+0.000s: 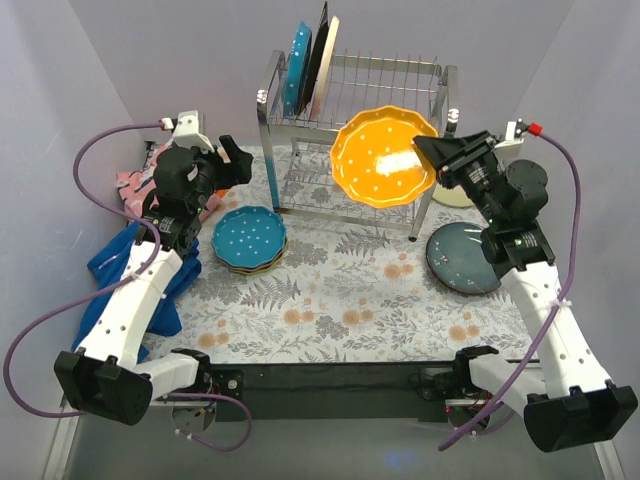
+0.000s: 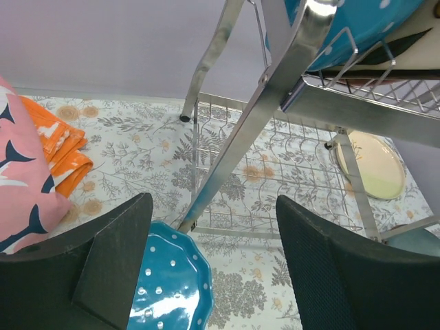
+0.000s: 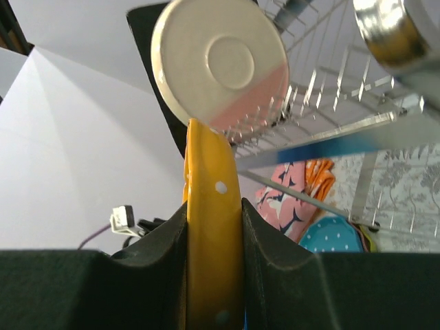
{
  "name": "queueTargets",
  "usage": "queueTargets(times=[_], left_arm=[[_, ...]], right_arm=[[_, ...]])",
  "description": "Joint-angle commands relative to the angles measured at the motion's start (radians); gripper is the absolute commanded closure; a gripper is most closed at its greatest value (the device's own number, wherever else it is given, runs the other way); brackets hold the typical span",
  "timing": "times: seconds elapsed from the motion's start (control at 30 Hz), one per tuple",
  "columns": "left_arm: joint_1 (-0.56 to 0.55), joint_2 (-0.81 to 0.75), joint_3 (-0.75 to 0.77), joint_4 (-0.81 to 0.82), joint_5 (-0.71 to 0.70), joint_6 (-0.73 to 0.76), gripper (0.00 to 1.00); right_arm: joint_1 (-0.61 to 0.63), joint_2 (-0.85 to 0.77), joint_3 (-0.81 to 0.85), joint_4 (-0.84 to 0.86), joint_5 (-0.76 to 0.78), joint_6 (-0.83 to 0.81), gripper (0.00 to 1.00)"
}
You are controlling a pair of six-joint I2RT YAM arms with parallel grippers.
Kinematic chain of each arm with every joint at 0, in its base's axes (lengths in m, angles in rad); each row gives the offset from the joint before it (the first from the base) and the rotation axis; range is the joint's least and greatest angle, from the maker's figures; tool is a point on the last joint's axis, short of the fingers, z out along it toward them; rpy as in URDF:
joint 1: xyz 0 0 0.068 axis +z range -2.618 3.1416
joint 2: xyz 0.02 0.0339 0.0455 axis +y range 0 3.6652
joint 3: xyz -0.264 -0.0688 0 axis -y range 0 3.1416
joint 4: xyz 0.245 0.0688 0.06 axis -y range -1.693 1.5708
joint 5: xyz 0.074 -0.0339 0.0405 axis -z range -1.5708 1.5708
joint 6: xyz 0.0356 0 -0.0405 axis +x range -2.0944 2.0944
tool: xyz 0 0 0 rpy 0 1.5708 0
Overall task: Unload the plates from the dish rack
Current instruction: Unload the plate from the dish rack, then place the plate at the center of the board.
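The chrome dish rack (image 1: 405, 72) stands at the back, with a teal dotted plate (image 1: 296, 68), a dark plate (image 1: 318, 58) and a cream plate (image 1: 330, 50) upright at its left end. My right gripper (image 1: 428, 150) is shut on the rim of an orange dotted plate (image 1: 380, 157), held in the air in front of the rack; its edge shows between the fingers in the right wrist view (image 3: 210, 227). My left gripper (image 1: 232, 160) is open and empty, left of the rack, above a stack topped by a teal dotted plate (image 1: 249, 237).
A dark blue-grey plate (image 1: 462, 258) lies on the floral mat at right, with a cream plate (image 1: 452, 194) behind it by the rack leg. Pink and orange cloths (image 2: 27, 172) and a blue cloth (image 1: 110, 262) lie at left.
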Motion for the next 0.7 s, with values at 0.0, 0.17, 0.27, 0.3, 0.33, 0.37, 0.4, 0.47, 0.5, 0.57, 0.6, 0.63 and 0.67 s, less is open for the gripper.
queueTargets(times=[0.0,0.17,0.27,0.3,0.33,0.37,0.4,0.47,0.5,0.57,0.6,0.63,0.67], left_arm=[[0.004,-0.093,0.039,-0.136,0.008,-0.022,0.28],[0.004,-0.14,0.052,-0.209,0.069,-0.031,0.28],[0.006,-0.157,0.059,-0.248,0.091,-0.032,0.27],[0.006,-0.158,0.061,-0.265,0.105,-0.028,0.27],[0.004,-0.161,0.059,-0.271,0.099,-0.023,0.27],[0.006,-0.167,0.058,-0.278,0.091,-0.016,0.27],[0.006,-0.17,0.056,-0.288,0.07,-0.011,0.27],[0.006,-0.186,0.041,-0.294,0.054,-0.002,0.27],[0.006,-0.19,0.033,-0.294,0.047,-0.002,0.27],[0.004,-0.213,0.01,-0.289,0.031,-0.002,0.27],[0.004,-0.222,0.003,-0.282,0.031,-0.003,0.27],[0.006,-0.233,-0.005,-0.279,-0.004,-0.006,0.27],[0.006,-0.245,-0.014,-0.275,-0.016,-0.006,0.27]], right_arm=[[0.067,-0.136,-0.072,0.131,-0.037,0.039,0.99],[0.23,-0.177,-0.207,0.129,0.055,-0.041,0.99],[0.356,-0.146,-0.25,0.158,0.113,-0.059,0.99],[0.412,-0.128,-0.267,0.177,0.127,-0.065,0.99],[0.442,-0.12,-0.285,0.222,0.167,-0.062,0.99],[0.474,-0.112,-0.325,0.255,0.19,-0.064,0.99],[0.532,-0.085,-0.336,0.279,0.224,-0.073,0.99],[0.578,-0.043,-0.353,0.358,0.27,-0.072,0.99],[0.623,0.004,-0.371,0.399,0.279,-0.056,0.99],[0.664,0.059,-0.388,0.521,0.322,-0.052,0.99],[0.701,0.116,-0.387,0.545,0.343,-0.05,0.99],[0.713,0.142,-0.384,0.568,0.385,-0.046,0.99],[0.721,0.17,-0.379,0.621,0.402,-0.043,0.99]])
